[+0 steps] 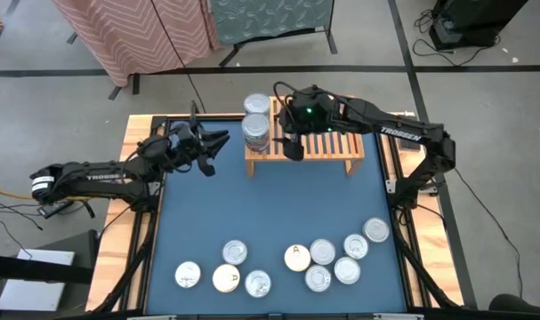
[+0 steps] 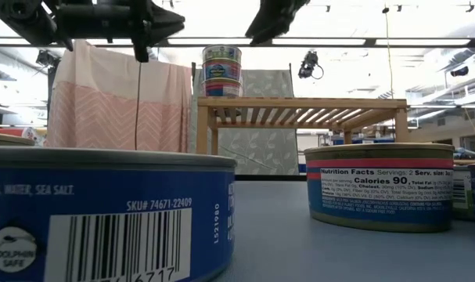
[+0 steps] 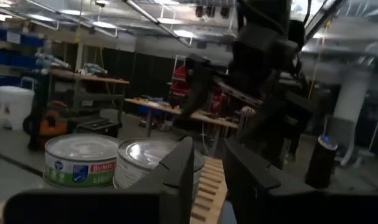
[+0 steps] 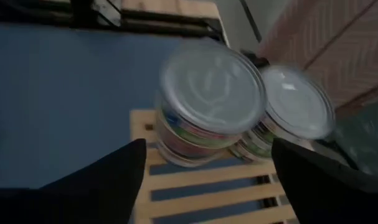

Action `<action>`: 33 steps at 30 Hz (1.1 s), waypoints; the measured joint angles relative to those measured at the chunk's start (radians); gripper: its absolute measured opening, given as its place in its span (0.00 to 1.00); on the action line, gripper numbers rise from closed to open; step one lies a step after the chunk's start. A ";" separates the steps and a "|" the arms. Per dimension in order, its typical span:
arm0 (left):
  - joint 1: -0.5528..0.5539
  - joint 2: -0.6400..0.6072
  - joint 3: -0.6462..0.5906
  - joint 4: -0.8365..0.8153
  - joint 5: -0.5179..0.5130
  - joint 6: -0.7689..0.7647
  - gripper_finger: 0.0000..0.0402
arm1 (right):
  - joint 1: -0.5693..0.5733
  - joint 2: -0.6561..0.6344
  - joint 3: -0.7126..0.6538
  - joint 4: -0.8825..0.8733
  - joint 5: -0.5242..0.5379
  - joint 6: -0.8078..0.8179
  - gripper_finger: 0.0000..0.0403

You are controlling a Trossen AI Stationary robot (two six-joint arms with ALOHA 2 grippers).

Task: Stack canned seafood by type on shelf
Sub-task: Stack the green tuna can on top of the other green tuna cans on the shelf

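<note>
Right gripper sits upper centre of the high view over the shelf, fingers spread wide, gripping nothing. Two can stacks stand on the shelf's left end. Left gripper just left, slightly parted, empty. Loose tins lie along the bottom.

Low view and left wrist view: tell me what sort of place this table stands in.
Probably a robotics lab or workshop. Beyond the shelf, patterned cloth screens stand by the table and ceiling strip lights run overhead; the left wrist view shows cluttered workbenches and storage racks further back.
</note>
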 joint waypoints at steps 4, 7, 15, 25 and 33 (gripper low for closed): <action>0.014 0.019 0.000 0.001 -0.001 0.047 0.31 | -0.011 0.011 -0.003 0.036 0.005 -0.068 0.94; 0.019 0.033 0.002 -0.003 -0.020 0.063 0.38 | -0.013 0.011 -0.002 0.078 -0.008 -0.078 0.96; 0.021 0.127 0.194 -0.258 0.021 0.144 0.50 | -0.040 0.020 -0.002 0.086 -0.040 -0.048 0.94; 0.023 0.170 0.565 -0.851 0.033 0.406 0.50 | -0.076 0.038 -0.002 0.094 -0.124 -0.078 0.95; 0.073 0.146 0.667 -1.072 0.029 0.392 0.61 | -0.103 0.044 -0.002 0.102 -0.146 -0.057 0.96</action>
